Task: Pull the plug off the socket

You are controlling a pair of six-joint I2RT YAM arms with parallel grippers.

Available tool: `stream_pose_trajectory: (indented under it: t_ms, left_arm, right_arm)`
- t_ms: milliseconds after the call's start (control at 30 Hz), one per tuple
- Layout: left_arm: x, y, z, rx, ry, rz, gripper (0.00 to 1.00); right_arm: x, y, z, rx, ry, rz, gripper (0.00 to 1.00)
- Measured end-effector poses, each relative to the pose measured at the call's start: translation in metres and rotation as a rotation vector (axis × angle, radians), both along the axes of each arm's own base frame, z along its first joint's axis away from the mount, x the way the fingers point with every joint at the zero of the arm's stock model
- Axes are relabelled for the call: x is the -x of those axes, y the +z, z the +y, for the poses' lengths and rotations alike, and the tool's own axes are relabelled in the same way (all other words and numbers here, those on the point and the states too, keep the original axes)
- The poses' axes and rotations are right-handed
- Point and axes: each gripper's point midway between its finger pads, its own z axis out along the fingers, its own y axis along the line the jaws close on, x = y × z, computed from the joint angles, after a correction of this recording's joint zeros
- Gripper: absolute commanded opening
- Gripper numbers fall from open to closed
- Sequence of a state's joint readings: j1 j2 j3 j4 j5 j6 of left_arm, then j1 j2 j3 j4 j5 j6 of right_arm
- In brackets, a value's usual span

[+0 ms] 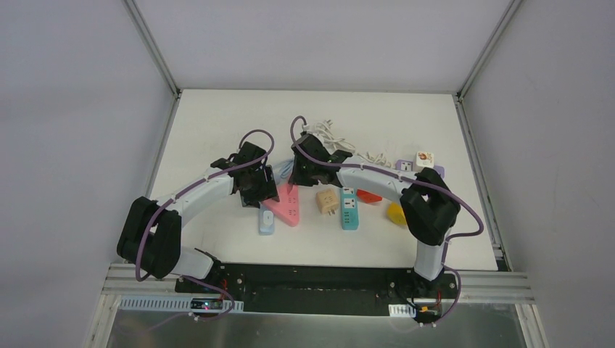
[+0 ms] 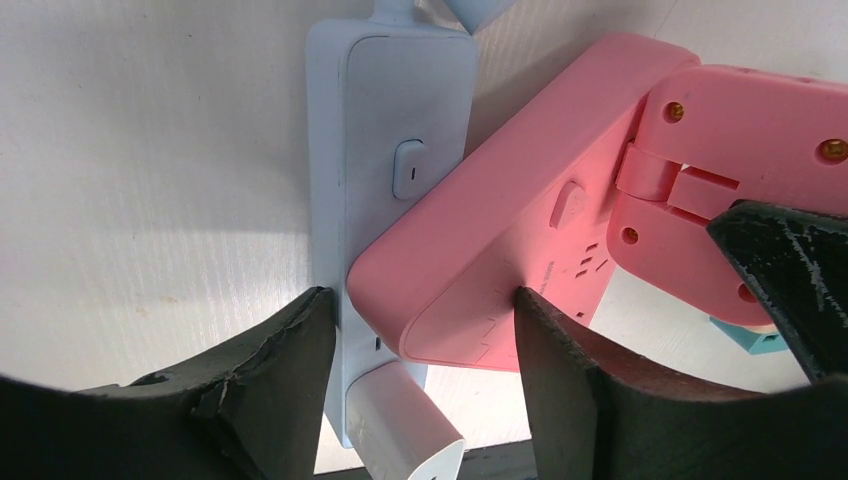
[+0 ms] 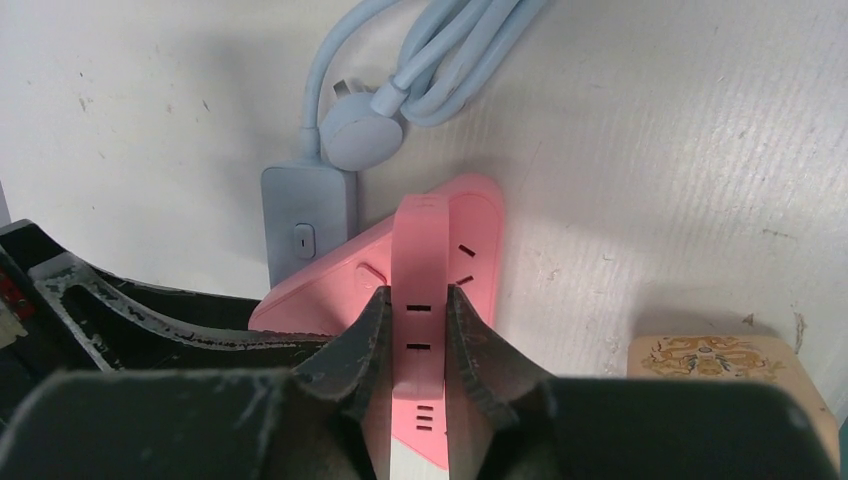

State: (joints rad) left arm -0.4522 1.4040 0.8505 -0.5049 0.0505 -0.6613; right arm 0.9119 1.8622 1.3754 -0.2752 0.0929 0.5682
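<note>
- White bench (image 1: pixel 217 123), faintly scuffed, boxed in by plain grey walls (image 1: pixel 72 109).
- White plug (image 2: pixel 405 425): rounded block, seated in near end of pale blue strip (image 2: pixel 390 100), about 8 o'clock of bench centre.
- Pink socket block (image 2: pixel 480 270) touching strip at its 3 o'clock.
- Left jaws spread, straddling strip end and pink corner, plug between.
- Right jaws pinching pink plug on pink block.

My top camera looks down from above and behind my bases, taking in the whole table (image 1: pixel 217 116). My wrist cameras sit very close, facing downward past my fingers (image 2: pixel 270 400); both share the pink socket block (image 2: pixel 480 270).
</note>
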Motion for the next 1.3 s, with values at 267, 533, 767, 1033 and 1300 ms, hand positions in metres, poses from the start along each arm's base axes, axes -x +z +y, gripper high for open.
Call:
stream_pose_trajectory:
  t_ms: [267,533,767,1033,1300]
  left_arm:
    - [0.000,0.000,0.001,-0.006,0.004,0.002,0.51]
    - [0.000,0.000,0.002,-0.007,0.006,0.000,0.49]
    - [0.001,-0.002,0.002,-0.007,0.007,-0.004,0.47]
    - [0.000,-0.002,0.002,-0.007,0.007,-0.004,0.46]
    - [-0.001,0.002,0.001,0.002,0.012,-0.018,0.54]
  right_arm:
    - [-0.003,0.000,-0.002,-0.088,0.025,0.083,0.00]
    - [0.000,0.004,0.003,0.034,0.026,-0.001,0.00]
    - [-0.003,0.007,-0.010,-0.052,0.005,0.030,0.00]
    - [-0.005,0.072,0.011,-0.226,0.033,-0.021,0.00]
    - [-0.011,0.061,-0.005,-0.131,-0.028,-0.055,0.00]
